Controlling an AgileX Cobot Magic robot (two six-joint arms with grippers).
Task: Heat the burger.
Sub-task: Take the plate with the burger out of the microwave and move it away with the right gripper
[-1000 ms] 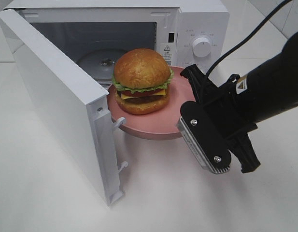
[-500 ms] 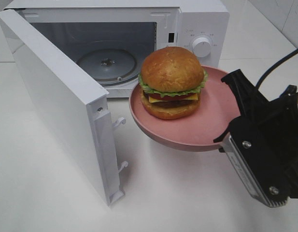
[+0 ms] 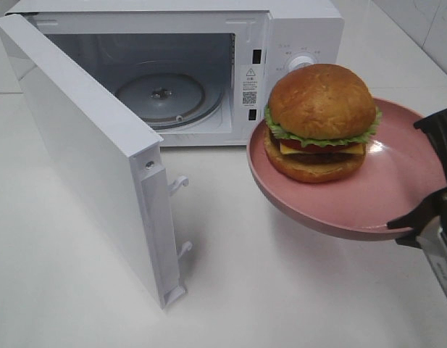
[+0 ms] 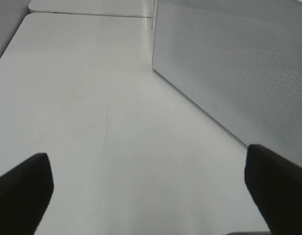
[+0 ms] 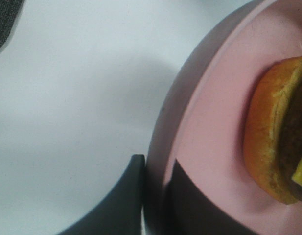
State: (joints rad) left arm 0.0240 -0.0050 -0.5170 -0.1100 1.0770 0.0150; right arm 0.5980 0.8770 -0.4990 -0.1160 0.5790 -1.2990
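The burger (image 3: pixel 322 122), with a golden-brown bun, green lettuce edge and dark patty, sits on a pink plate (image 3: pixel 397 196) held in the air to the right of the open microwave (image 3: pixel 295 29). My right gripper (image 3: pixel 424 181) is shut on the plate's right rim, mostly beyond the frame's right edge. In the right wrist view its fingers (image 5: pixel 124 198) clamp the plate's rim (image 5: pixel 190 147), with the burger (image 5: pixel 273 142) beside them. My left gripper (image 4: pixel 151 196) is open and empty over the table, next to the microwave door (image 4: pixel 239 73).
The microwave door (image 3: pixel 85 152) stands swung open to the left, its latch hooks pointing right. The glass turntable (image 3: pixel 159 94) lies inside the cavity. The control knob is partly hidden behind the burger. White table (image 3: pixel 230 290) lies all around.
The plate with the burger has moved right, from in front of the microwave opening to right of the microwave. My right gripper moved with it, mostly out of frame.
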